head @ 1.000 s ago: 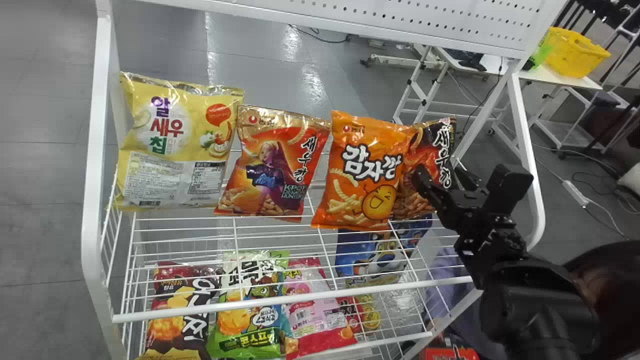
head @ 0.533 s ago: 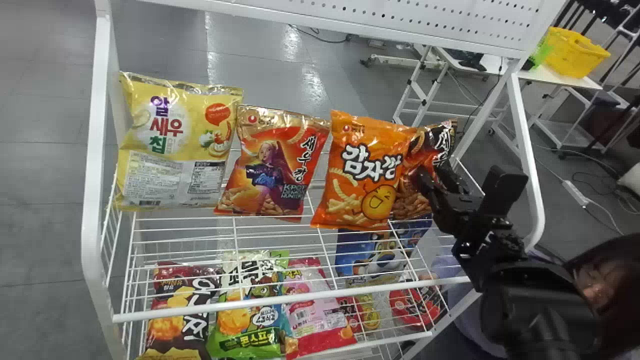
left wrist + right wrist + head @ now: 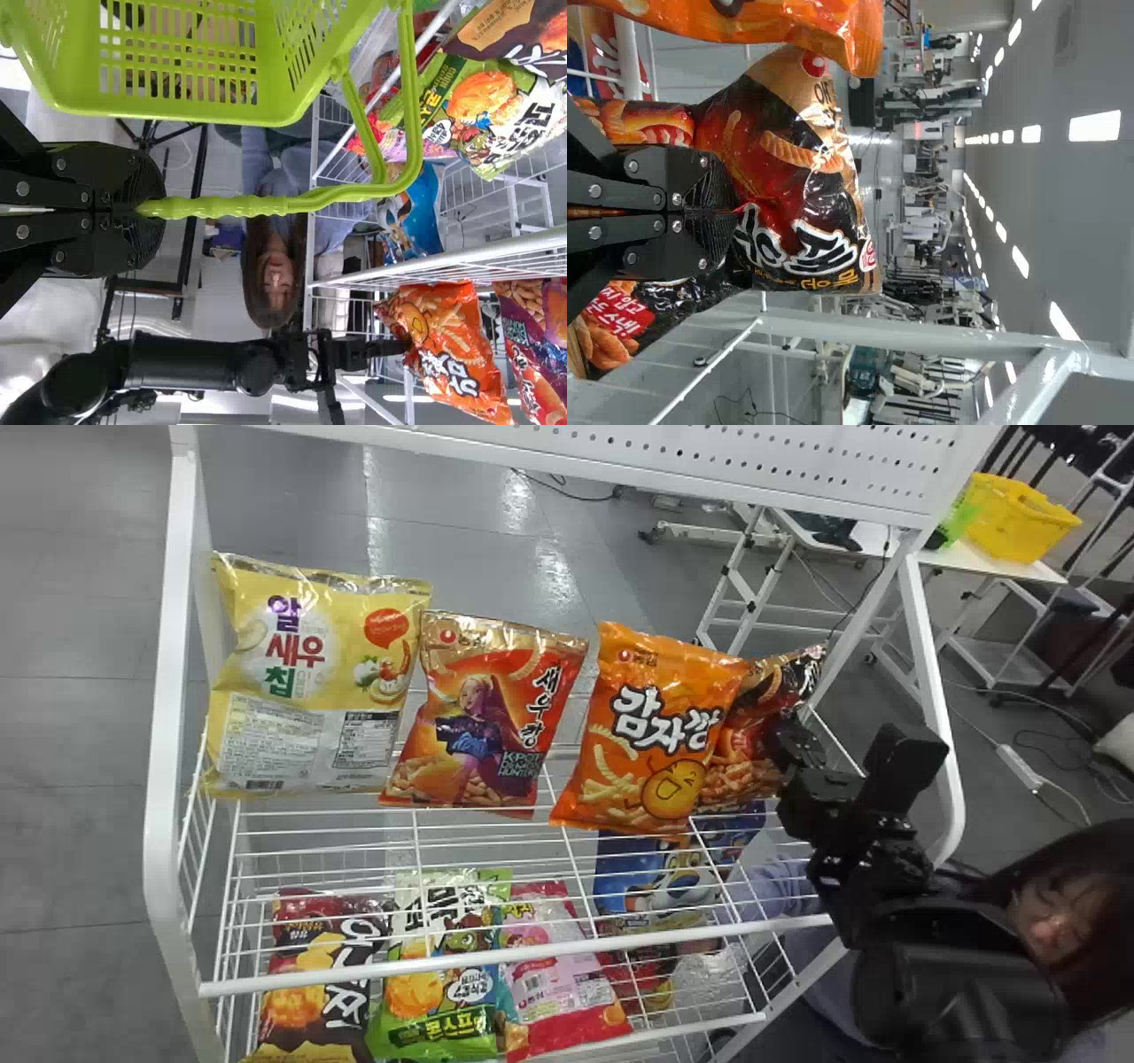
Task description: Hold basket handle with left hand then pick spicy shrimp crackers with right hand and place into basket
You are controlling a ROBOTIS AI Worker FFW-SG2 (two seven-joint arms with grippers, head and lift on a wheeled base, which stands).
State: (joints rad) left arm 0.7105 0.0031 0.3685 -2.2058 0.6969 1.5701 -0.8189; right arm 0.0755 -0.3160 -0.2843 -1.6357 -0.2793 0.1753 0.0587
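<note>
At the right end of the upper shelf (image 3: 478, 960): spicy shrimp crackers (image 3: 742, 769), partly covered by the orange bag (image 3: 651, 731).
Right gripper (image 3: 791, 744): its jaws are clenched on these crackers, and the packet is creased.
Left gripper (image 3: 146, 210): its jaws are grasping the green handle (image 3: 257, 205) of the basket (image 3: 186, 110).

The spicy shrimp crackers, a shiny black, red and gold crinkly bag (image 3: 802, 199), are at the right end of the white wire shelf (image 3: 514, 956). The bag peeks out from behind an orange bag (image 3: 656, 731). It tips over to the right, all creased and pinched. The lime green plastic basket (image 3: 195, 111) has slotted sides, and its bumpy green handle (image 3: 292, 203) is pinched too.
</note>
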